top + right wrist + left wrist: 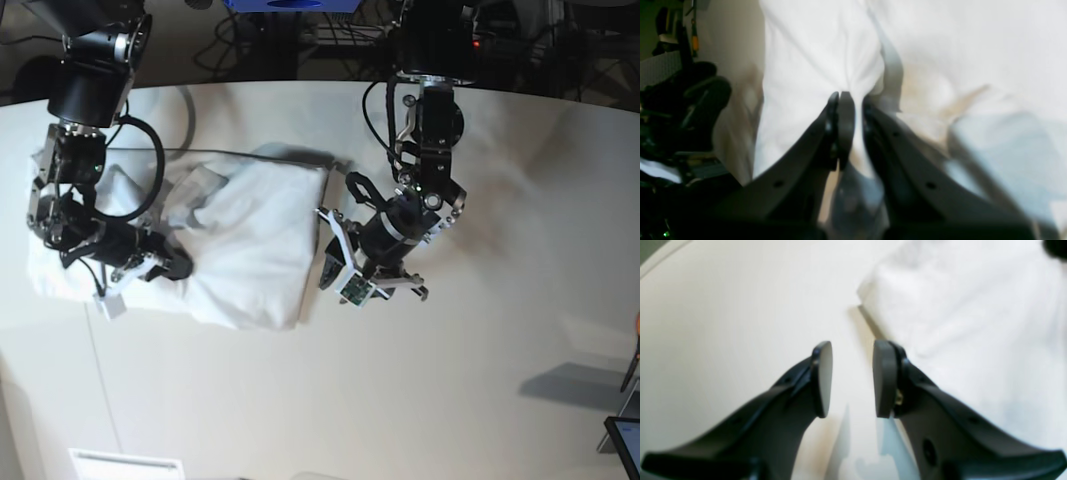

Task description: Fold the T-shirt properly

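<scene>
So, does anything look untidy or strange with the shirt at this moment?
Yes. The T-shirt is bunched and wrinkled on its left half in the base view, not flat, where the right gripper pinches a fold. The left gripper is open beside the shirt's edge, holding nothing.

You have bare desk [480, 380] to pass over in front and on the left arm's side. The T-shirt [255, 245] heap and right arm [85, 140] block the opposite side.
</scene>
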{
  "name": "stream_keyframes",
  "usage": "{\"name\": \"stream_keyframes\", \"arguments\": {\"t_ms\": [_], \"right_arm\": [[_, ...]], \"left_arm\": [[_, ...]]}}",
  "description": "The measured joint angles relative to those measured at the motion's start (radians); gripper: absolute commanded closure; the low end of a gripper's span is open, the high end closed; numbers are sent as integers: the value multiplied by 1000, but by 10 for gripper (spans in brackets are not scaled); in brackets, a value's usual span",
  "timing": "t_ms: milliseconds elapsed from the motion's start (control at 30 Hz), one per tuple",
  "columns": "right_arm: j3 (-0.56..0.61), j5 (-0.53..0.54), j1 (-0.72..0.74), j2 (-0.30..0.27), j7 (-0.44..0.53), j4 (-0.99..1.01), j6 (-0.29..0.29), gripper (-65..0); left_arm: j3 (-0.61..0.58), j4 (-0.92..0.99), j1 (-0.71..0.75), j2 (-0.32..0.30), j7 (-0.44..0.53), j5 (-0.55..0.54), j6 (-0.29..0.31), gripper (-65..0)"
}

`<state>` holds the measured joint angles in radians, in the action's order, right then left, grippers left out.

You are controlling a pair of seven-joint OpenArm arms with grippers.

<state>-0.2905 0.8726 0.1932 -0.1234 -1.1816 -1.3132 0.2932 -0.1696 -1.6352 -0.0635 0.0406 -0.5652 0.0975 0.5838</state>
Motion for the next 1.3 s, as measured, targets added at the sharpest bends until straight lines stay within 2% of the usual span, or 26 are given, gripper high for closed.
{"name": "stream_keyframes", "arguments": {"t_ms": [100,167,267,333,400,567,667,767,833,867,933,967,1033,1100,1133,1200,1300], "right_arm": [[0,0,-1,-3,2,17,0,-12],[0,0,0,-4,2,17,0,-44],[0,-10,-3,-4,-2,3,0,-177],[0,-16,-13,-6,-3,-47,-4,-255],[0,-13,-21,-9,-4,-104,-4,-306],[-5,-7,-23,-8,-4,-215,-3,-319],[-18,-11,-40,-9,5,-261,-4,-319],[-73,-8,-87,-4,97,-311,-3,-319],[-90,-12,-134,-11,156,-351,6,-318],[-90,-17,-153,-14,174,-370,40,-318],[-89,-9,-192,-18,157,-406,142,-295],[-89,-9,-203,-16,138,-416,193,-260],[-84,-8,-218,-8,111,-418,275,-145],[-84,-7,-233,6,83,-417,317,-10],[-84,-8,-244,8,74,-417,329,0],[-84,-8,-267,9,45,-417,348,-20],[-85,-11,-269,11,5,-417,368,0]], "left_arm": [[1,26,-6,40,-3,3,-1,-203],[-1,49,-8,78,-2,3,0,-203],[-2,62,-8,118,2,2,5,-203],[-3,62,-12,114,8,-3,9,-203],[-15,67,-27,104,5,-1,3,-203],[-114,156,-93,109,10,-119,-4,-203],[-165,192,-100,114,40,-140,0,-203],[-215,208,-99,100,102,-140,-11,-203],[-245,242,-108,101,129,-146,-70,-203],[-257,265,-111,105,137,-148,-92,-203],[-266,312,-113,112,153,-140,-87,-202],[-266,329,-109,112,170,-140,-83,-200],[-258,359,-102,108,179,-139,-87,-171],[-255,367,-101,98,177,-134,-88,-76],[-253,366,-103,98,178,-133,-91,-54],[-254,364,-108,100,179,-134,-90,-54],[-256,357,-108,91,178,-137,-90,-54]]}}
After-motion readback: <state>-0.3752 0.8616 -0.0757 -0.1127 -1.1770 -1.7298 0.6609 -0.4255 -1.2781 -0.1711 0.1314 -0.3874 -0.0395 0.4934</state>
